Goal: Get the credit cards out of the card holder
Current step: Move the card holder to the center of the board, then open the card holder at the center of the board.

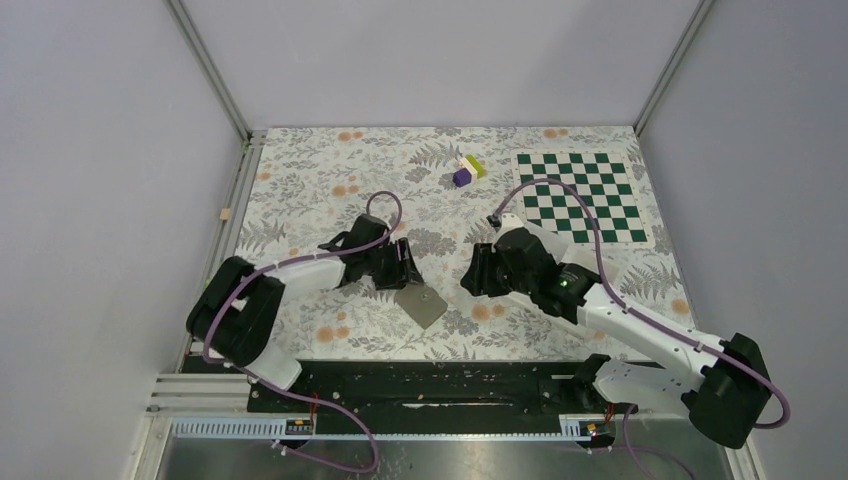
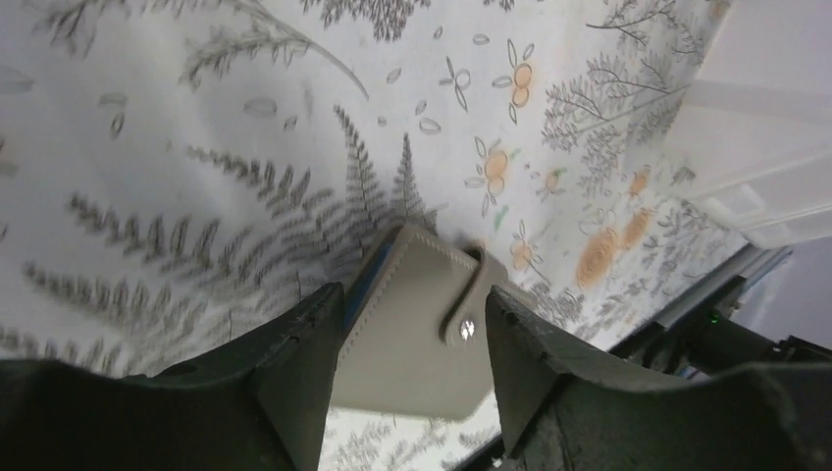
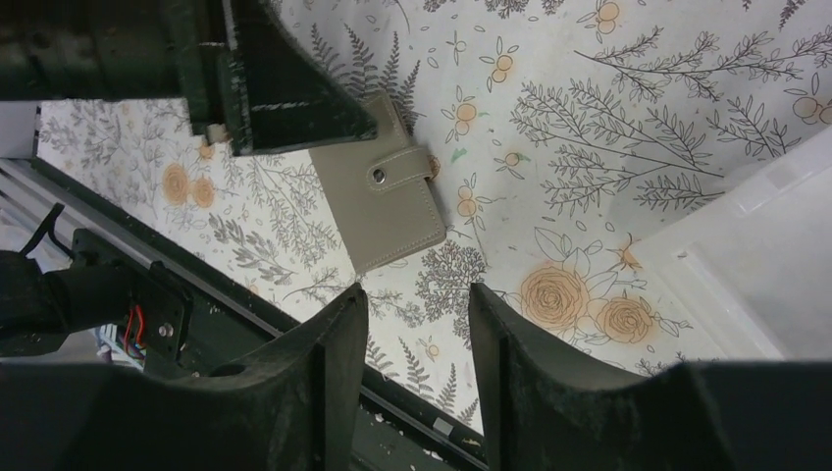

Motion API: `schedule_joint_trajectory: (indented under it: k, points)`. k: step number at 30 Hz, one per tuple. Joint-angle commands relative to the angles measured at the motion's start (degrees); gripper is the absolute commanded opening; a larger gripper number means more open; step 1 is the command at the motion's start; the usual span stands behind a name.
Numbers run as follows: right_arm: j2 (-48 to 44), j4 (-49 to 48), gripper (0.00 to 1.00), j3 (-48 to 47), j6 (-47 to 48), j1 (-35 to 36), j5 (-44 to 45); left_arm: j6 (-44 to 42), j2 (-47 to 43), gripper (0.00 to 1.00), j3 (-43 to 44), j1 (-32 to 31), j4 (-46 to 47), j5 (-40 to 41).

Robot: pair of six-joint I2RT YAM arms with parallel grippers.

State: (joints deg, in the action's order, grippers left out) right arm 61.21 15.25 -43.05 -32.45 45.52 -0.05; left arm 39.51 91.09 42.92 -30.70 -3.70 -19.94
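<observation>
Bench (image 1: 300,170): covered by a pale cloth printed with grey ferns and orange flowers. Plain pale grey walls enclose it on three sides, with metal posts in the far corners. A green-and-white chequered mat (image 1: 585,195) lies at the far right. A small cluster of purple, yellow and white blocks (image 1: 467,170) sits far centre. Both arm bases are fixed to a black rail (image 1: 440,385) along the near edge.

Card holder (image 1: 421,306): lies flat on the cloth, near centre and just ahead of the rail, grey outside upward and folded shut. A strap with a metal snap (image 3: 379,176) wraps over one long edge. A thin blue edge shows on the far-left short end in the left wrist view. Its long axis runs diagonally to the bench edges, from far left to near right, with one corner pointing at the rail.

Left claw (image 1: 403,262): fingers spread, straddling the holder's far-left end. Contact cannot be confirmed.

Right claw (image 1: 470,275): fingers apart, holding nothing, just right of the holder.
</observation>
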Motion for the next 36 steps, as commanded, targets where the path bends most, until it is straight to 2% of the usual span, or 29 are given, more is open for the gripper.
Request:
schedule_joint_trajectory:
  k: [1, 3, 5, 8, 13, 16, 23, 29, 36]
  points:
    - [3.2, -2.3, 0.48, -1.8, -0.8, 2.5, 4.8, 2.7, -10.6, 0.56, 0.0, 0.3, -5.3, 5.8]
    - [5.7, -1.4, 0.48, -3.1, -1.3, 3.7, 6.4, 3.9, -14.8, 0.58, 0.2, 0.7, -10.5, 11.6]
    - [8.2, -2.5, 0.47, -4.0, -0.9, 5.1, 7.2, 5.8, -18.5, 0.58, -2.1, 1.3, -11.2, 11.8]
    - [12.1, -5.2, 0.46, -4.8, 0.6, 6.7, 7.9, 9.9, -22.9, 0.56, -8.1, 1.6, -7.6, 8.8]
    - [18.1, -11.9, 0.42, -5.4, 4.7, 9.0, 9.5, 16.3, -25.4, 0.53, -17.3, 1.7, 3.7, 2.9]
    - [21.2, -13.3, 0.41, -6.6, 6.3, 10.3, 11.5, 18.1, -24.3, 0.49, -20.0, 1.7, 10.4, -0.7]
    - [25.5, -18.5, 0.43, -7.0, 9.2, 13.7, 15.1, 18.7, -18.3, 0.44, -20.7, 1.7, 14.4, -2.0]
    - [28.2, -20.4, 0.5, -7.3, 12.3, 14.9, 17.6, 17.4, -16.7, 0.42, -20.3, 1.7, 10.3, 1.0]
    - [32.5, -22.2, 0.46, -8.5, 15.2, 16.6, 18.2, 18.0, -14.4, 0.37, -21.0, 1.7, 11.0, 1.4]
